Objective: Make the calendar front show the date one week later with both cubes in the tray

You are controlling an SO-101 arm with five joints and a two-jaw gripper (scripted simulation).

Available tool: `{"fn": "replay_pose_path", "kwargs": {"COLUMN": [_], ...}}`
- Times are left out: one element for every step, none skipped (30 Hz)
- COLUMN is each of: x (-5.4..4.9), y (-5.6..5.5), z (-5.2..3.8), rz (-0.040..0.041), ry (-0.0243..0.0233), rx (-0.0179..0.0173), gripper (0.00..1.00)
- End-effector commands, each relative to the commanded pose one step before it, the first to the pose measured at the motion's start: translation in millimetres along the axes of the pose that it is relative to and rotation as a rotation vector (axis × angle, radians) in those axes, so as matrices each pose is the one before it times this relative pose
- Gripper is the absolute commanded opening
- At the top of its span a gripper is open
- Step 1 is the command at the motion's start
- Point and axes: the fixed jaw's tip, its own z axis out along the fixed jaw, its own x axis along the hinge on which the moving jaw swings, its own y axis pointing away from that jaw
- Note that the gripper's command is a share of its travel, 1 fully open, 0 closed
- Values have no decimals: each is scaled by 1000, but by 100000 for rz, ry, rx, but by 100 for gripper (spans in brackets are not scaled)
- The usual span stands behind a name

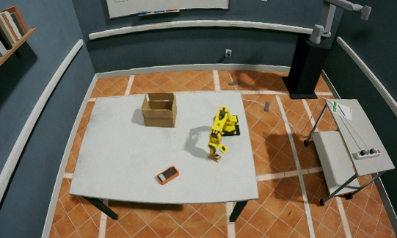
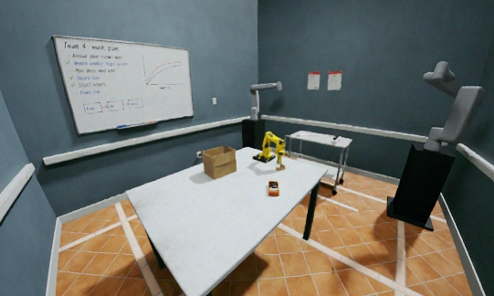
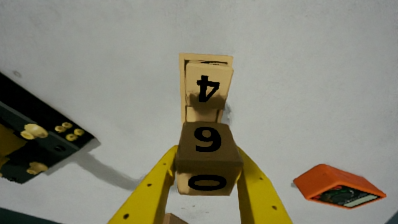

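Note:
My gripper (image 3: 207, 159) (image 1: 213, 152) (image 2: 279, 163) is shut on a wooden cube (image 3: 209, 162) and holds it above the near part of the tray in the wrist view. One face of this cube shows a 6 or 9, and the face below it shows a 0 lying on its side. The wooden tray (image 3: 182, 75) lies on the table beneath. The other cube (image 3: 192, 75) is at the tray's far end, with a 4 turned about upside down in this view. The held cube hides part of the tray. The month's name cannot be read.
An orange and black device (image 1: 167, 175) (image 2: 274, 188) (image 3: 340, 186) lies on the table (image 1: 115, 158). An open cardboard box (image 1: 160, 118) (image 2: 220, 166) stands farther off. A small wooden piece shows at the wrist view's bottom edge; I cannot tell what it is.

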Motion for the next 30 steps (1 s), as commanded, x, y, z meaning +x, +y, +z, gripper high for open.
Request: {"fn": "replay_pose_path", "kwargs": {"x": [-2381, 0, 0, -2, 0, 6, 0, 12, 6, 12, 12, 12, 12, 12, 6, 6, 0, 0, 0, 0, 4, -6, -6, -11, -11, -17, -17, -16, -17, -11], "y": [1654, 0, 0, 5, 6, 13, 19, 38, 44, 50, 56, 62, 56, 50, 37, 19, 12, 0, 0, 0, 1, -17, -34, -57, -73, -90, -96, -95, -95, -78], "z": [-2516, 0, 0, 20, 96, 234, 384, 528, 648, 726, 744, 726, 642, 528, 384, 228, 102, 18, 0, 0, 15, 96, 234, 385, 529, 649, 721, 751, 727, 643], "rz": [-138, 0, 0, 0, 0, 0, 0, 0, -3, 0, 0, -3, 0, -3, 0, 0, 0, 0, 0, 0, 1, 0, 0, 0, -3, 0, 0, 0, -3, 0], "ry": [-324, 0, 0, -1, 0, 0, 0, 0, 0, 0, 0, 0, 0, 0, 0, 0, 0, 0, 0, 0, 1, 0, 0, 0, 0, 0, 0, 0, 0, 0], "rx": [888, 0, 0, -2, 0, 0, 0, 0, 0, 0, 0, 0, 0, 0, 0, 0, 0, 0, 0, 0, 3, 0, 0, 0, 0, 0, 0, 0, 0, 0], "gripper": [0, 0, 0, 0, 0, 0, 0, 0, 0, 0, 0, 0, 0, 0, 0, 0, 0, 0, 0, 0, 0, 0, 0, 0, 0, 0, 0, 0, 0, 0]}}
